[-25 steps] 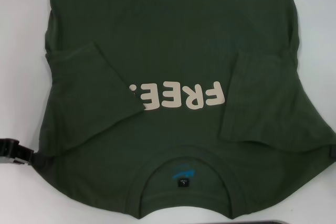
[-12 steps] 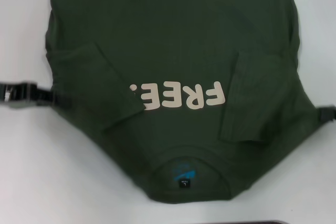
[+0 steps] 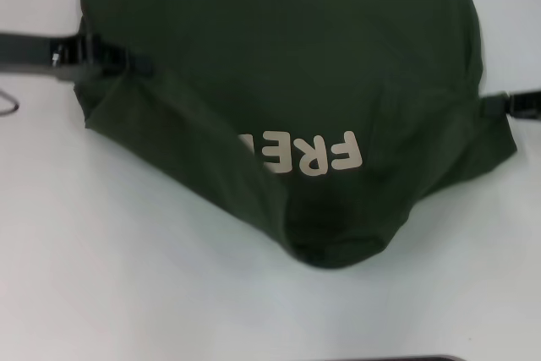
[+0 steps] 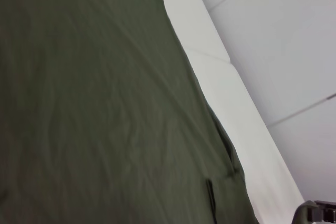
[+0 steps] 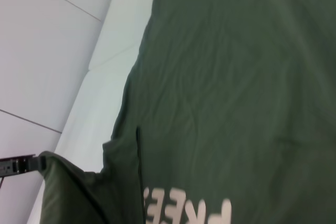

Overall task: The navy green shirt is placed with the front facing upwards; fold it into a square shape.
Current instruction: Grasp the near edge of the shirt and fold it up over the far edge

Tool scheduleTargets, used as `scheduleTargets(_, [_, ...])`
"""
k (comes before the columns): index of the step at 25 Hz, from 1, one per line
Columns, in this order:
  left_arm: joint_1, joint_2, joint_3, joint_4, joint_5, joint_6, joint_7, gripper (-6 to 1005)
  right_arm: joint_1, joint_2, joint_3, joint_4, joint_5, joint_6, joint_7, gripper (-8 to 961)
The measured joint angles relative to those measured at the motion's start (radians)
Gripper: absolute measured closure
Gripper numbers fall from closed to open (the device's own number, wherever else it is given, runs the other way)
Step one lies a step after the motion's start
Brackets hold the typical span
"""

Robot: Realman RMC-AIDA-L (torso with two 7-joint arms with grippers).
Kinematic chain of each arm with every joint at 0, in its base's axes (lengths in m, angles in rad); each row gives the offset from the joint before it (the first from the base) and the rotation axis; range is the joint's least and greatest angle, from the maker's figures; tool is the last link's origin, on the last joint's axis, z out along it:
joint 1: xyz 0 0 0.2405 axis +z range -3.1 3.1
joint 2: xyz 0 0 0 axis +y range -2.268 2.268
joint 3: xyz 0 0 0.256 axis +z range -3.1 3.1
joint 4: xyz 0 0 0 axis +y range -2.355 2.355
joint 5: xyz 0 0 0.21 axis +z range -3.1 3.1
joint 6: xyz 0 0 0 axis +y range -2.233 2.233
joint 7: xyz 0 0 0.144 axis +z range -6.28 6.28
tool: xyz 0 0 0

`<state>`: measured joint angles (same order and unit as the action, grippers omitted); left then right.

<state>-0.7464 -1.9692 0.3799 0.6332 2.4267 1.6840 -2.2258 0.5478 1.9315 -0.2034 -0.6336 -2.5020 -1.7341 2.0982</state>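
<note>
The navy green shirt (image 3: pixel 279 65) lies on the white table with its near, collar end lifted and carried over the body; the cream letters "FRE" (image 3: pixel 313 154) still show and the collar is hidden under the sagging fold. My left gripper (image 3: pixel 127 63) is shut on the shirt's left edge and my right gripper (image 3: pixel 494 106) is shut on its right edge, both raised. Olive cloth (image 4: pixel 105 108) fills much of the left wrist view. In the right wrist view, the shirt (image 5: pixel 226 87) with its letters appears, and the left gripper (image 5: pixel 31 163) holds a raised corner farther off.
The white table (image 3: pixel 127 276) is bare in front of the fold. A dark strip (image 3: pixel 389 358) lies along the near edge. Pale wall panels (image 4: pixel 283 35) stand beyond the table's far side.
Both grippers have moved away from me with the shirt's shoulder edges, pulling the collar end up and over. The collar, neck tag and folded sleeves are now hidden, and part of the lettering is covered.
</note>
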Motion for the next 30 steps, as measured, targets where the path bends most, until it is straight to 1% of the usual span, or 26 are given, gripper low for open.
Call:
scheduleTargets(5, [-0.066,-0.002,0.003,-0.014,-0.003,-0.085,0.01,952,0.07,0.003,-0.016,0.0,0.002,0.072,0.016,814])
scheduleTargets(10, [-0.108,-0.009,0.014,-0.02,-0.026,-0.183,0.019,951,0.129,0.011,-0.04,0.0,0.004,0.152,0.024,809])
scheduleTargets(16, [-0.153,-0.009,0.015,-0.054,-0.04,-0.287,0.038,949,0.182,0.019,-0.063,0.0,0.015,0.246,0.025,803])
scheduleTargets(22, [-0.179,-0.016,0.016,-0.056,-0.053,-0.382,0.04,947,0.2,0.022,-0.107,0.0,0.07,0.349,0.026,797])
scheduleTargets(27, [-0.185,-0.024,0.019,-0.056,-0.065,-0.451,0.042,945,0.204,0.022,-0.168,0.0,0.127,0.425,0.035,792])
scheduleTargets(30, [-0.185,-0.025,0.032,-0.057,-0.078,-0.495,0.044,944,0.213,0.022,-0.184,0.0,0.137,0.46,0.037,789])
